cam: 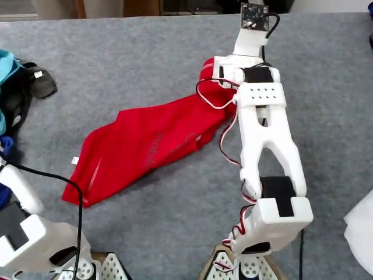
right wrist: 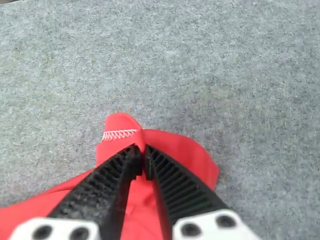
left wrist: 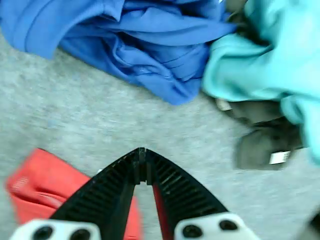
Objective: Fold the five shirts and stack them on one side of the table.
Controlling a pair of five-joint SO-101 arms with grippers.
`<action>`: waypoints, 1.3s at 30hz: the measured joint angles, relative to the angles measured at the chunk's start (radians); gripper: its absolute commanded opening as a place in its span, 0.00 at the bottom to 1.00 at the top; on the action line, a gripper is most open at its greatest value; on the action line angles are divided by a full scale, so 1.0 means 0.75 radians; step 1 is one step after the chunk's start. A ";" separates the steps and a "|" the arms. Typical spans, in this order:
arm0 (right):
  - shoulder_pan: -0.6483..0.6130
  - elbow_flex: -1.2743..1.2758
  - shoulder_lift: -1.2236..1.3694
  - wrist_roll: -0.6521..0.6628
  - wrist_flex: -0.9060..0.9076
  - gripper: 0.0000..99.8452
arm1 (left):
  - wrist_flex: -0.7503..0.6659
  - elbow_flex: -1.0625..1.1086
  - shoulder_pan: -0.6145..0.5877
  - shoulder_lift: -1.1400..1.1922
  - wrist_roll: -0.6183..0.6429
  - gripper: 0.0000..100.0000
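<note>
Red shirt [cam: 145, 146] lies stretched slantwise across the grey table [cam: 145, 46], crumpled and unfolded, one end near the left arm's base and the other under the right arm's wrist. The right gripper [right wrist: 140, 156] has its fingers pinched together on the hem of that far end, beside a line of white stitching. The left gripper [left wrist: 141, 162] hangs above bare table, fingers pressed together on nothing, a corner of the red shirt just beside it. At the table's left edge a blue shirt [left wrist: 150, 45], a teal shirt [left wrist: 270, 55] and a dark shirt [left wrist: 260, 135] lie heaped together, touching. A white cloth [cam: 361, 233] shows at the right edge
</note>
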 measured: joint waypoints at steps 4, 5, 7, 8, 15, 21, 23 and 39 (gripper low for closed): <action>0.000 0.000 0.000 0.000 0.000 0.01 | -0.057 -0.104 0.068 0.055 0.018 0.02; 0.000 0.000 0.000 0.000 0.000 0.01 | -0.059 -0.121 0.119 0.063 -0.012 0.02; -0.002 0.000 0.000 0.000 0.000 0.01 | -0.059 -0.141 0.235 0.070 -0.137 0.02; -0.002 0.000 0.000 0.000 0.000 0.01 | -0.070 -0.145 0.284 0.070 -0.221 0.02; -0.002 0.000 0.000 0.000 0.000 0.01 | -0.113 -0.180 0.450 0.082 -0.423 0.02; -0.002 0.000 0.000 0.000 0.000 0.01 | -0.113 -0.286 0.481 0.084 -0.430 0.02; -0.002 0.000 0.000 0.000 0.000 0.01 | -0.096 -0.323 0.485 0.088 -0.430 0.02; -0.002 0.000 0.000 0.000 0.000 0.01 | -0.186 -0.376 0.675 0.460 -1.182 0.13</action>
